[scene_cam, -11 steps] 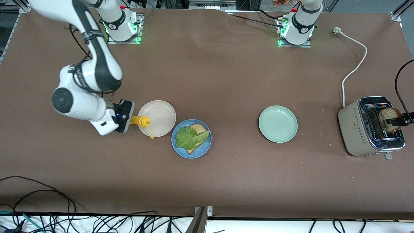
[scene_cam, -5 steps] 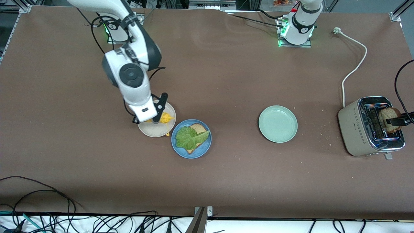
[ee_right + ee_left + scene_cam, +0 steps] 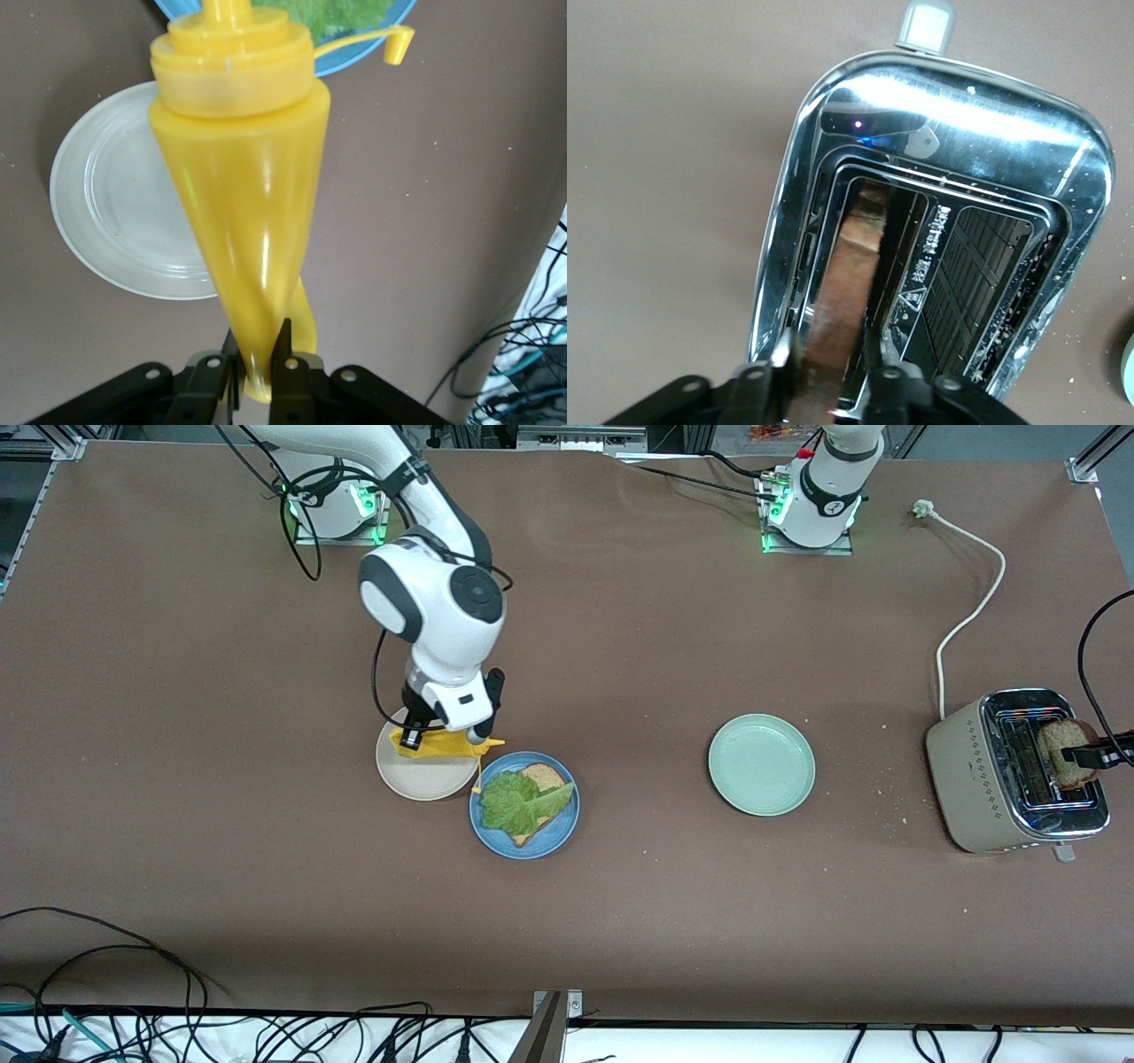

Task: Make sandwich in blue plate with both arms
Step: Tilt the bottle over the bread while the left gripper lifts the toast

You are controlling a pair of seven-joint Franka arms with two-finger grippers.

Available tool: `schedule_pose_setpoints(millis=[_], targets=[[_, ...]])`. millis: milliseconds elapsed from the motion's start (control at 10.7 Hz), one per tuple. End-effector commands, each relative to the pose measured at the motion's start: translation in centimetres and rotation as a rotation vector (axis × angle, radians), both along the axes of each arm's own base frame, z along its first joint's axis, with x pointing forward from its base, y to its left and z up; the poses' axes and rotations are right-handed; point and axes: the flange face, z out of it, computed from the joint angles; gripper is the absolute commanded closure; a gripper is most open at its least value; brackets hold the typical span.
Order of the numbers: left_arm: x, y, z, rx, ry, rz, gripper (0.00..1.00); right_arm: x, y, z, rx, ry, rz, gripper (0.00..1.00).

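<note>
Yellow glossy squeeze bottle (image 3: 440, 746) pinched at its flat tail by right end effector (image 3: 257, 354), jaws nearly shut, over matte beige plate (image 3: 416, 779). Just beside, at four o'clock: blue plate (image 3: 496, 837), ruffled lettuce (image 3: 514, 802) on grainy bread (image 3: 545, 777). Pale green plate (image 3: 762, 764) well apart at three o'clock, open brown tabletop (image 3: 638, 691) between. At chrome-topped toaster (image 3: 983, 779), left end effector (image 3: 827, 350) closing around toast slice (image 3: 842, 292) standing in slot.

brown table (image 3: 620, 921); black cables (image 3: 133, 1027) along edge
</note>
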Motion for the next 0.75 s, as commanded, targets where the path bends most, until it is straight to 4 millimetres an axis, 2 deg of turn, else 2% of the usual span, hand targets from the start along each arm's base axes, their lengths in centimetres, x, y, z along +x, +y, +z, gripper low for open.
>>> schedule_pose_setpoints(millis=[0,187,373,466,653], targets=[[-0.2,-0.1,0.1,0.019,0.011,-0.028,0.98,-1.1,3.6,-3.1,-0.144,-0.101,0.021,1.0],[-0.1,-0.6,0.2,0.017,0.011,-0.035,1.0,-1.2,4.0,-6.2,-0.199,-0.169,0.019,1.0],[0.2,-0.8,1.4,0.026,-0.007,-0.036,1.0,-0.9,4.3,-8.5,-0.221,-0.226,0.017,1.0],[0.2,-1.0,2.0,0.028,-0.016,-0.039,1.0,-0.9,4.9,-9.3,-0.232,-0.237,0.032,1.0],[-0.4,-1.4,5.1,0.031,-0.03,-0.087,1.0,-0.6,5.0,-9.3,-0.25,-0.258,0.054,1.0]])
